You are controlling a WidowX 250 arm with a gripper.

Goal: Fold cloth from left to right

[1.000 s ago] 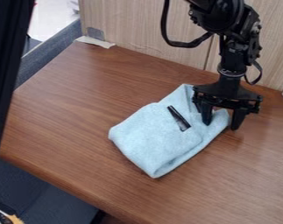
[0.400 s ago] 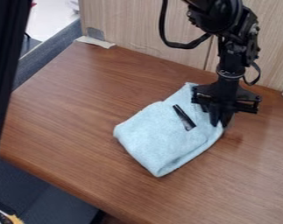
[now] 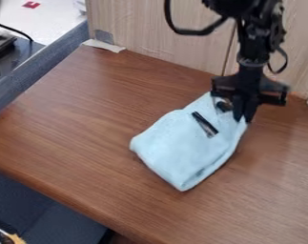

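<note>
My gripper (image 3: 245,113) hangs over the right edge of the light blue cloth (image 3: 181,146), its fingers closed together on that edge. The cloth lies folded in a rough four-sided bundle right of the table's middle, one corner toward the front. Its gripped edge is drawn up to the fingertips. A small black object (image 3: 205,124) rests on top of the cloth, left of the gripper. Another dark item (image 3: 223,105) shows among the folds just beside the fingers.
The brown wooden table (image 3: 73,124) extends around the cloth. A pale wood panel (image 3: 162,33) rises along the back, with white tape (image 3: 104,45) at the table's back left corner. Beyond the left edge runs a grey partition (image 3: 51,57).
The gripper's fingers have shut on the cloth's right edge and moved up, pulling that edge with them. The cloth and the black object on it have shifted slightly right. The dark post at left has mostly left view.
</note>
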